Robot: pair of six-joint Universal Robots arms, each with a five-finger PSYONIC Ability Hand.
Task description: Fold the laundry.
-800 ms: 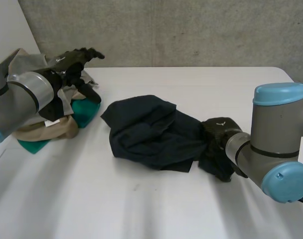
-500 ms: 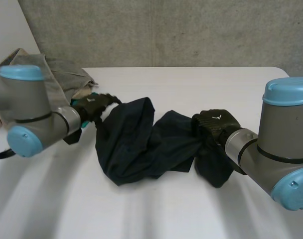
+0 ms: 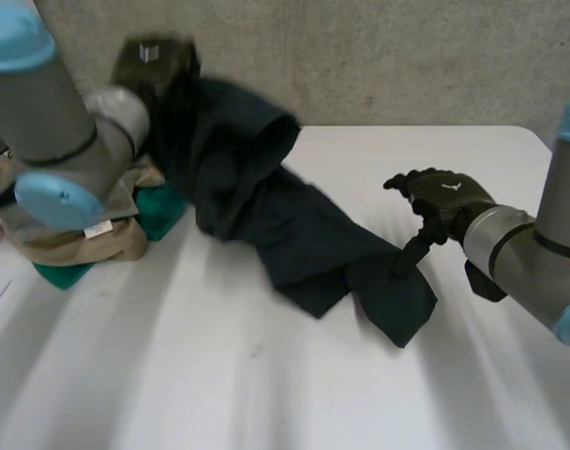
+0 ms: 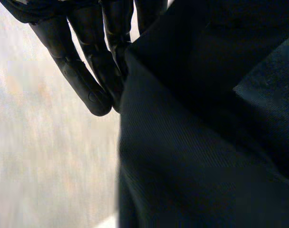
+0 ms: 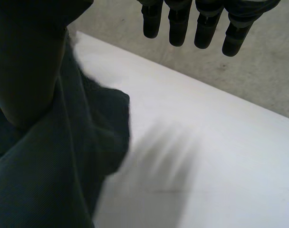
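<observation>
A dark navy garment (image 3: 294, 234) stretches from high at the left down to the table (image 3: 266, 394). My left hand (image 3: 154, 64) is raised well above the table, shut on the garment's upper end, which hangs from it in folds. Seen from the left wrist, its fingers (image 4: 87, 76) lie straight against the cloth (image 4: 206, 133). My right hand (image 3: 444, 199) hovers over the garment's other end, which lies flat on the table. Its thumb points down to the cloth. From the right wrist, its fingertips (image 5: 178, 28) are bare and the cloth (image 5: 54, 156) lies beside them.
A pile of other laundry in tan, teal and grey (image 3: 88, 239) sits at the table's left edge, under my left arm. A concrete wall (image 3: 407, 56) stands behind the table. Bare tabletop stretches along the front and at the far right.
My left hand took hold of the garment's left end and lifted it high, stretching the cloth. My right hand rose off the garment's right end, and its fingers came off the cloth.
</observation>
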